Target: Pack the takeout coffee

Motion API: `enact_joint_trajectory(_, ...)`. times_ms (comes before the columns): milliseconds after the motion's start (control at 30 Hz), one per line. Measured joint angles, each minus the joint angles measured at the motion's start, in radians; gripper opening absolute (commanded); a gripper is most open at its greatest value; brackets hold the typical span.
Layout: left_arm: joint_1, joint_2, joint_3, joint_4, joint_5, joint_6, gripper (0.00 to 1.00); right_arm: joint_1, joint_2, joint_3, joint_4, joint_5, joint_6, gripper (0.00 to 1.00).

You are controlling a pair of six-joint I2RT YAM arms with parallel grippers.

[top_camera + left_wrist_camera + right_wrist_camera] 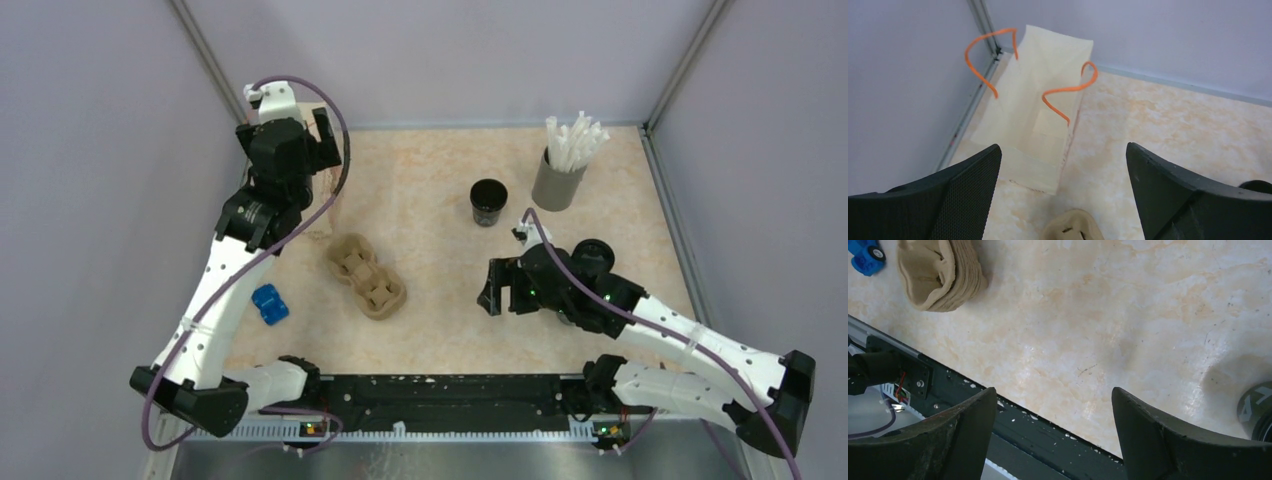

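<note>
A cream paper bag (1038, 115) with orange handles stands upright in the back left corner; in the top view the bag (335, 210) is mostly hidden under my left arm. My left gripper (1063, 165) is open and empty above the bag's near end, and it also shows in the top view (318, 160). A beige pulp cup carrier (366, 277) lies mid-table. One black lidded coffee cup (488, 202) stands at the back centre. A second cup (593, 255) stands against my right arm. My right gripper (495, 288) is open and empty, low over the table right of the carrier.
A grey holder with white straws (558, 175) stands at the back right. A small blue toy (269, 304) lies left of the carrier. The black rail (440, 390) runs along the near edge. The right wrist view shows the carrier (943, 275) and the rail (1048, 435).
</note>
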Motion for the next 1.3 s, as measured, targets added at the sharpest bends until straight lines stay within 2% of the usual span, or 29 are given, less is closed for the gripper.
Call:
enact_joint_trajectory(267,0.111,0.169,0.108,0.020,0.056,0.201,0.89,0.005,-0.040,0.002,0.027,-0.006,0.007,0.82)
enact_joint_trajectory(333,0.134,0.232,0.119,0.024,0.077,0.232,0.91,0.005,-0.066,0.002,0.021,-0.002,0.007,0.82)
enact_joint_trajectory(400,0.154,0.288,0.120,0.024,0.098,0.248,0.98,0.005,-0.087,0.002,0.013,0.000,0.007,0.82)
enact_joint_trajectory(467,0.180,0.323,0.120,0.018,0.127,0.258,0.99,0.005,-0.104,0.002,0.001,0.001,0.007,0.83)
enact_joint_trajectory(600,0.246,0.332,0.119,0.019,0.210,0.260,0.98,0.005,-0.121,0.002,-0.007,0.007,0.006,0.83)
enact_joint_trajectory(733,0.291,0.313,0.078,0.061,0.316,0.259,0.92,0.005,-0.117,0.002,-0.006,0.008,0.004,0.83)
enact_joint_trajectory(933,0.292,0.311,0.015,0.081,0.417,0.254,0.78,0.005,-0.096,0.002,-0.006,0.008,-0.006,0.83)
enact_joint_trajectory(1000,0.292,0.314,0.008,0.093,0.434,0.256,0.69,0.005,-0.097,0.002,-0.006,0.008,-0.009,0.83)
enact_joint_trajectory(1100,0.292,0.322,0.003,0.122,0.454,0.263,0.48,0.005,-0.096,0.002,-0.006,0.011,-0.012,0.83)
enact_joint_trajectory(1300,0.292,0.344,0.001,0.166,0.492,0.286,0.29,0.005,-0.076,0.002,-0.003,0.011,-0.013,0.83)
